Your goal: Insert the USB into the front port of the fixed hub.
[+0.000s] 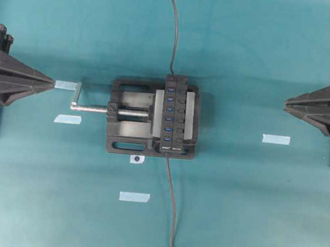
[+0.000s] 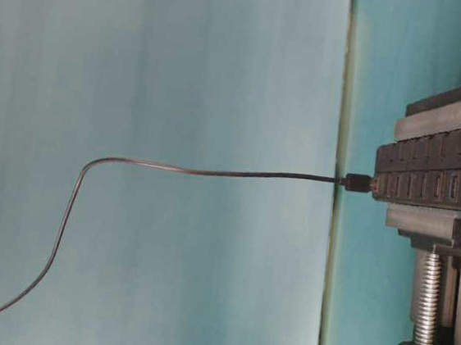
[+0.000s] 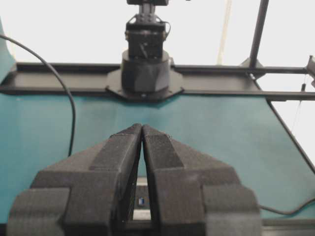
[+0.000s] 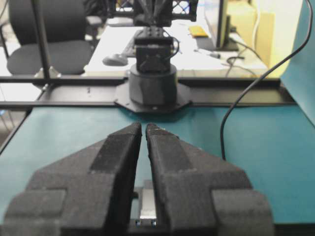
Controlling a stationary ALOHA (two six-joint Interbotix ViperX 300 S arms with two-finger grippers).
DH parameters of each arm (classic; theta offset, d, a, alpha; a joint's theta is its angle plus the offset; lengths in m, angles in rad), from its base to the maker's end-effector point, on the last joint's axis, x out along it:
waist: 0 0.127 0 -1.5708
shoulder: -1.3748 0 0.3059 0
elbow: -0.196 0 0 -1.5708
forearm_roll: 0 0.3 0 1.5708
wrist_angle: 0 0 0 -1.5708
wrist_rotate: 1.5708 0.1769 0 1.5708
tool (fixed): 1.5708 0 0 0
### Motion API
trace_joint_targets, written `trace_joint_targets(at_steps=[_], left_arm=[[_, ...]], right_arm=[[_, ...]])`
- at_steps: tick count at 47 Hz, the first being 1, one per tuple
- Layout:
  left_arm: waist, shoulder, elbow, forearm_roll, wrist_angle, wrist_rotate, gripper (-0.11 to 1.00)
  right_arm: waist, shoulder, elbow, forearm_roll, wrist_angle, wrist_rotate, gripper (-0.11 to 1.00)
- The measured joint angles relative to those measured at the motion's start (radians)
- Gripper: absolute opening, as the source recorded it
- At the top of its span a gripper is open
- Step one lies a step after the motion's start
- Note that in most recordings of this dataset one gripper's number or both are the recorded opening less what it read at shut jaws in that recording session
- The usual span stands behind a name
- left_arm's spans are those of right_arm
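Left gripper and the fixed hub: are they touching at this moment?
Apart. The overhead view shows the left gripper at the table's left edge, with bare teal cloth and the vise handle between it and the fixed hub.

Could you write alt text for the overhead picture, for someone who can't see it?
A long black USB hub with a row of blue ports sits clamped in a black vise on a teal table, thin black cables leaving both its ends. Two black robot grippers, left gripper and right gripper, rest at the edges, holding nothing.

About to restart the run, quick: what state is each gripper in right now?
Left gripper: jaws closed, tips touching, holding nothing.
Right gripper: jaws all but closed, only a thin slit between the tips, holding nothing.
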Motion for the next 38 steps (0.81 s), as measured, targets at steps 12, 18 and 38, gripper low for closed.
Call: trace_joint_targets(at_steps=[12,18,38], left_arm=[[0.000,-0.043,0.018,0.009,0.049,-0.008,0.00],[0.000,-0.043,0.003,0.009,0.123,-0.011,0.00],[-0.002,0.000,-0.015,0.011,0.193,-0.014,0.00]], right_arm=[[-0.008,-0.003,0.008,0.049,0.103,0.014,-0.05],[-0.009,-0.005,-0.029,0.051,0.206,0.028,-0.05],[-0.048,0.038,-0.081,0.052,0.351,0.067,-0.05]])
